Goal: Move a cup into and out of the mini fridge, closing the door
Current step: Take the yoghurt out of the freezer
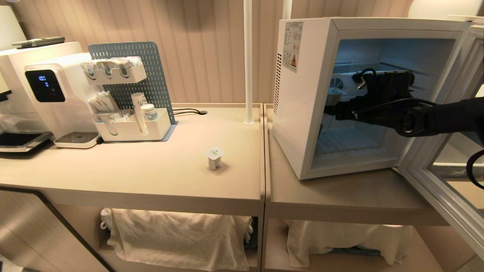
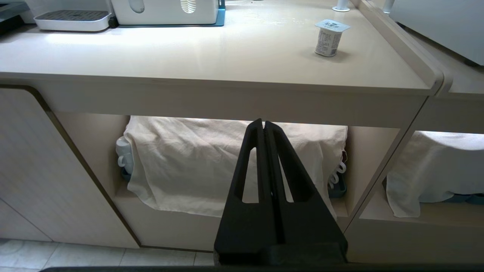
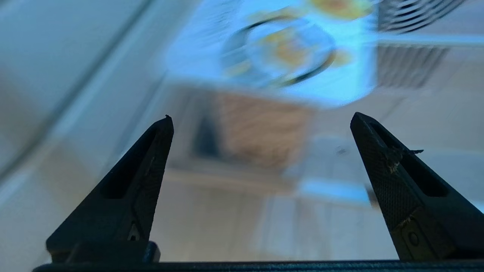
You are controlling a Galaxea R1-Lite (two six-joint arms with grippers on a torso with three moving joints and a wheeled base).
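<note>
Presumably the cup [image 3: 302, 45] is light and thin-walled, easily crushed and perhaps slick with chill, so it is best taken low around its body with a gentle squeeze. It is seen blurred inside the mini fridge [image 1: 302, 113], just ahead of the right gripper [image 3: 261, 121], whose fingers are spread wide and empty. A pale lid with a round yellow-and-dark print is made out. Beside the fridge, the door [image 1: 446, 189] is swung open. The left gripper [image 2: 263, 124], fingers pressed together, is parked well below the fridge.
</note>
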